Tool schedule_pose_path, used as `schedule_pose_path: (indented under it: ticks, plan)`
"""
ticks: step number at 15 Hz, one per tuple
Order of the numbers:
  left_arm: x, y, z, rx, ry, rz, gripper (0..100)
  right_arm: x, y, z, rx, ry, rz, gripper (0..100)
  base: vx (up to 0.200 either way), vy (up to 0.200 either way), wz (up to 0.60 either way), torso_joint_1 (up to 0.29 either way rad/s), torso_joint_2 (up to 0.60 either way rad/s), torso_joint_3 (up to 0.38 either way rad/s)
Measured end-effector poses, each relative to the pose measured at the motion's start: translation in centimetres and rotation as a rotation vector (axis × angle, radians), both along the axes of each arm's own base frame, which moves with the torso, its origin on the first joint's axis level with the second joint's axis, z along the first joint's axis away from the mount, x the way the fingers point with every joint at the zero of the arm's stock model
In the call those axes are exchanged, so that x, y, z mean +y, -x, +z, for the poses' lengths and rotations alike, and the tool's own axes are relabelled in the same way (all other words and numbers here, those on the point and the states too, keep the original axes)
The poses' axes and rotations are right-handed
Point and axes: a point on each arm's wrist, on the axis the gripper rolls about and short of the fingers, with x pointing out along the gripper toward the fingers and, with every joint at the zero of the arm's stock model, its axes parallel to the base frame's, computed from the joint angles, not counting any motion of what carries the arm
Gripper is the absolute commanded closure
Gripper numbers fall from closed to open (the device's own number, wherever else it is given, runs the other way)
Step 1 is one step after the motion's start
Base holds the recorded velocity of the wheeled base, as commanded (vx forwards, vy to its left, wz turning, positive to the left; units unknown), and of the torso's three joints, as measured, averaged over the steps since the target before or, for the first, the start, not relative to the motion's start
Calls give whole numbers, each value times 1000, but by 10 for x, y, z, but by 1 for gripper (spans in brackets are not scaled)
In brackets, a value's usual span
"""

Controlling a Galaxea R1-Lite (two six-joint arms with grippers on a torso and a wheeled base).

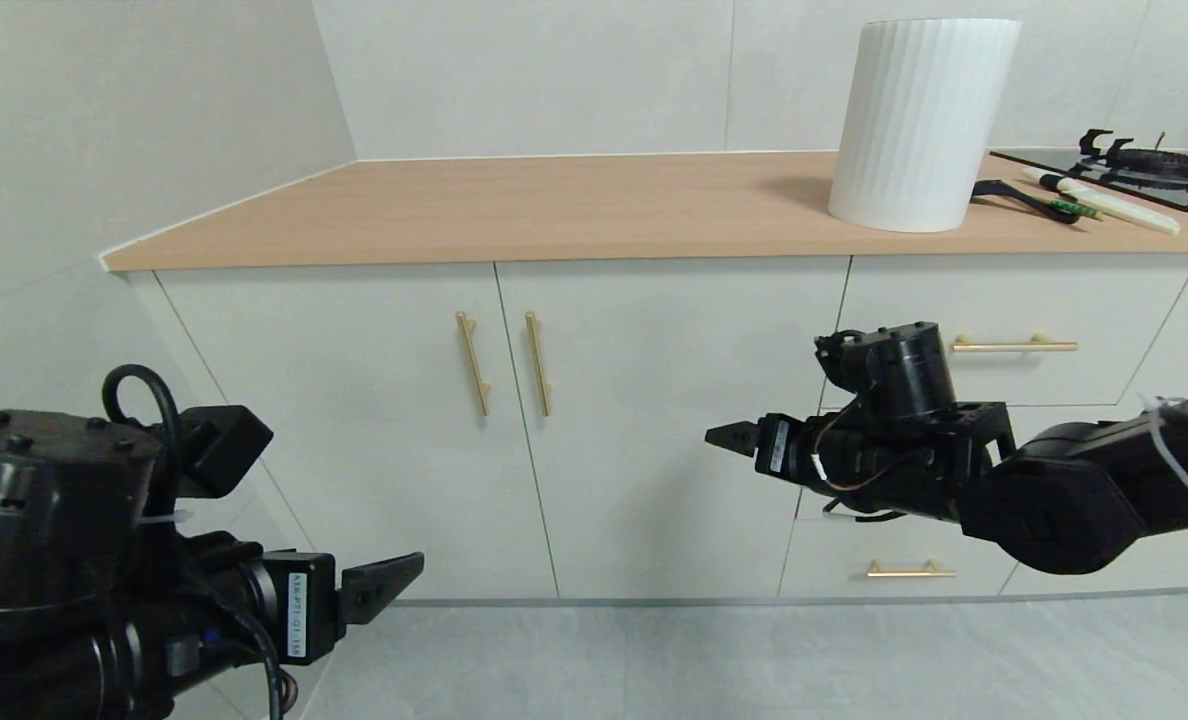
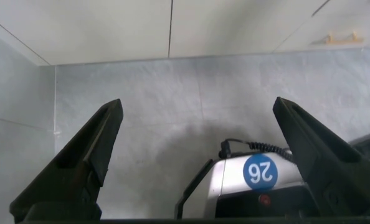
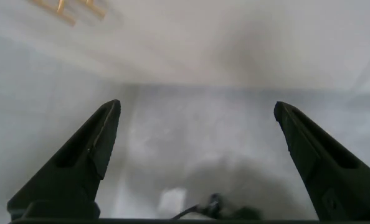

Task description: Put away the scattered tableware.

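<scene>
nearest to us, low at the left, sits the left gripper (image 1: 386,583), its two fingers (image 2: 91,155) spread wide with nothing between them. from its wrist we look down past it at the grey floor (image 2: 191,87). further along, two cupboard doors (image 1: 354,420) meet under the wooden counter (image 1: 514,205), each with an upright gold handle (image 1: 473,362) beside the seam. in front of the right-hand door we find the right gripper (image 1: 730,437), held at about mid-height of the cabinet and pointing left. its fingers (image 3: 88,155) are likewise spread, and it carries nothing. up on the counter, above and to the right of that gripper, stands a tall white ribbed container (image 1: 922,120). just beside its right side lie the utensils (image 1: 1114,203): a black-handled one (image 1: 1016,194) nearest the container, a small green piece, and a long cream-coloured one lying slantwise. they lie between the container and the black stove burner (image 1: 1154,160) at the far right. both grippers hang below the counter's edge and well apart from the utensils, the right one being the nearer.
</scene>
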Motion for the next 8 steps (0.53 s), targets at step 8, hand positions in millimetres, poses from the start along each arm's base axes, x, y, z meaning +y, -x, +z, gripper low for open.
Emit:
schedule_pose_path:
  ticks: [8]
  plan:
    - [33, 40, 20, -174, 30, 41, 0, -56, 68, 46, -210, 146, -133, 0, 0, 0, 0, 0, 0, 0]
